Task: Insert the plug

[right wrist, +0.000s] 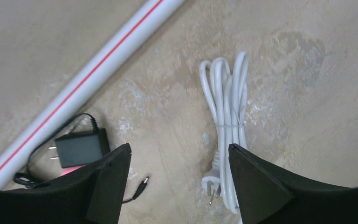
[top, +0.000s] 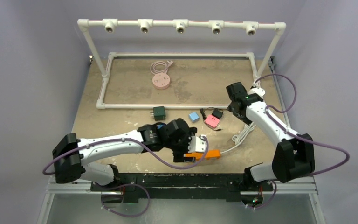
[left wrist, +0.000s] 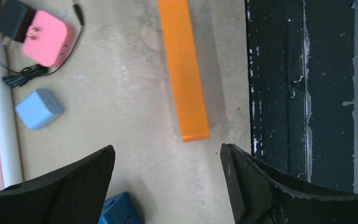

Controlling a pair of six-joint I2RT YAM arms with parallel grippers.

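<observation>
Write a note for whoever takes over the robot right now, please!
Left end effector: open, empty, just off the end of the orange power strip by the table's front edge.
Right end effector: open, empty, above the bundled white cable and its plug; black adapter lies beside, against the pink block.
Done: no plug picked up or inserted that I can see.
Left: grasp a plug and push it into a socket.

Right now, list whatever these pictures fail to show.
Orange strip: top view, left arm covers one end; left wrist view, top edge cuts it, sockets unseen.
Pink box: right wrist view, mostly behind the right gripper.
White cable: top view, plug too small to read.
</observation>
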